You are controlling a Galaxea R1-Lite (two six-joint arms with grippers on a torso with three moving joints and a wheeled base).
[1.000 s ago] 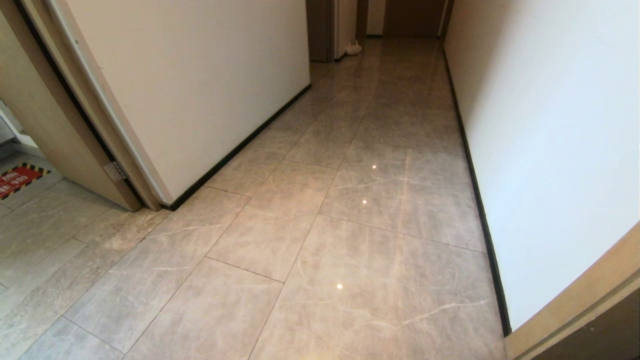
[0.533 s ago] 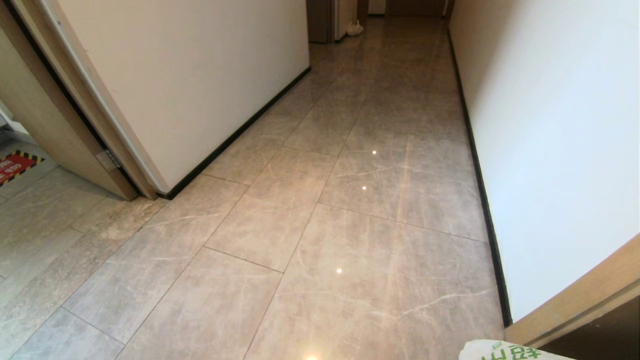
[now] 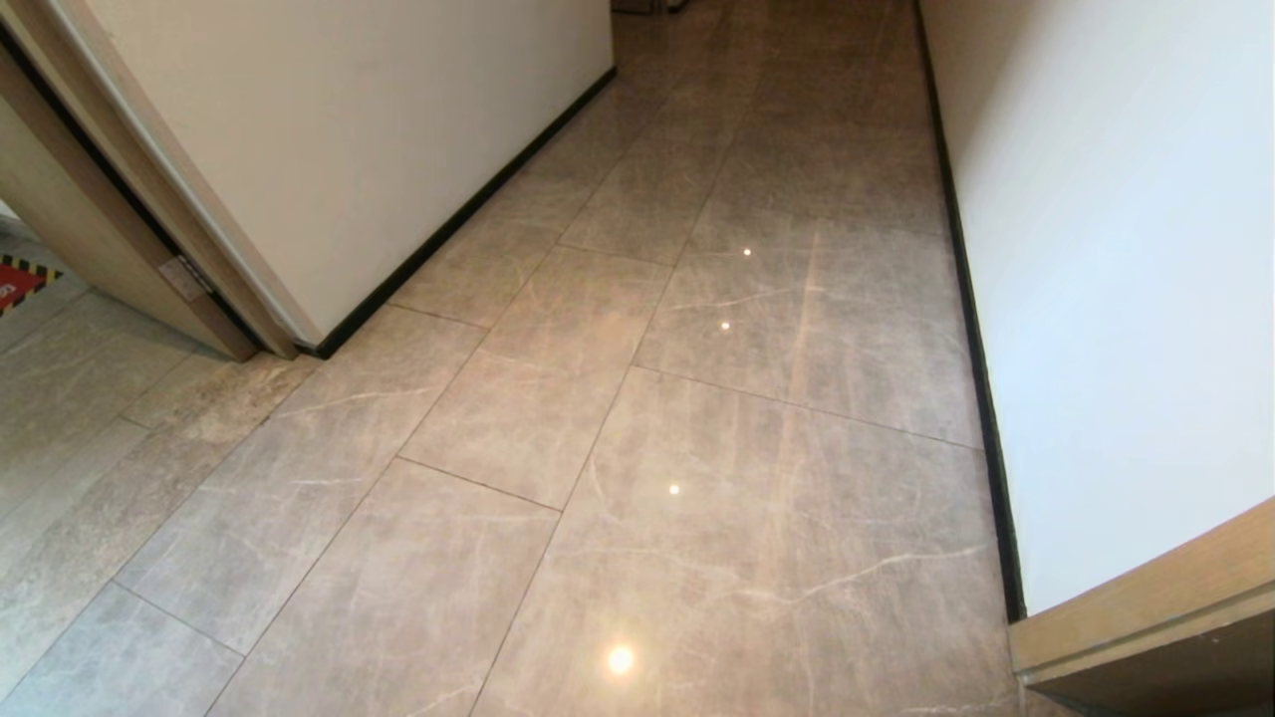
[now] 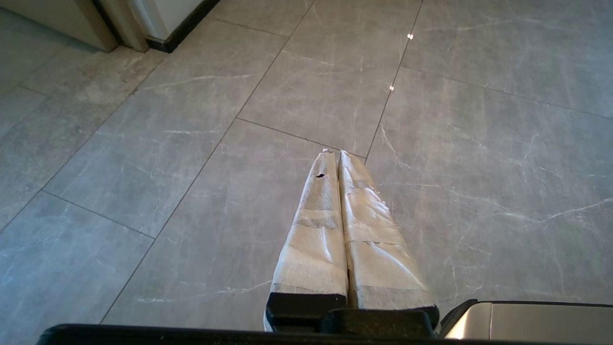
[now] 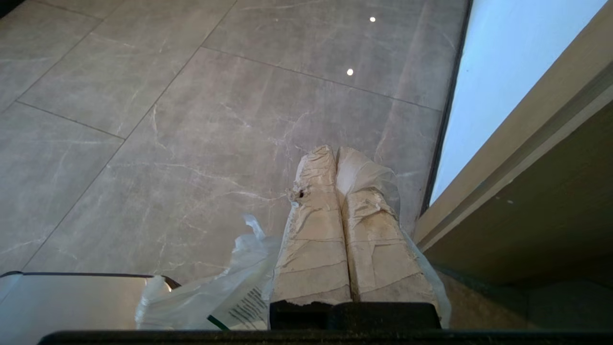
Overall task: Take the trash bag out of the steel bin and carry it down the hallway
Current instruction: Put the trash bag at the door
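Mostly hidden, trash bag (image 5: 225, 297) is pinched in right fingers (image 5: 316, 230); left fingers (image 4: 330, 215) clenched, empty.

Each gripper ends in two long, narrow fingers wrapped in cream-coloured tape, layered in wrinkled bands. On the left gripper (image 4: 334, 153) the wrapping is fairly clean, with one small dark hole near a tip. The right gripper's (image 5: 330, 151) tape is grubbier and frayed. Both pairs spring from a black block, beside a silver-grey, black-edged housing (image 4: 527, 321).
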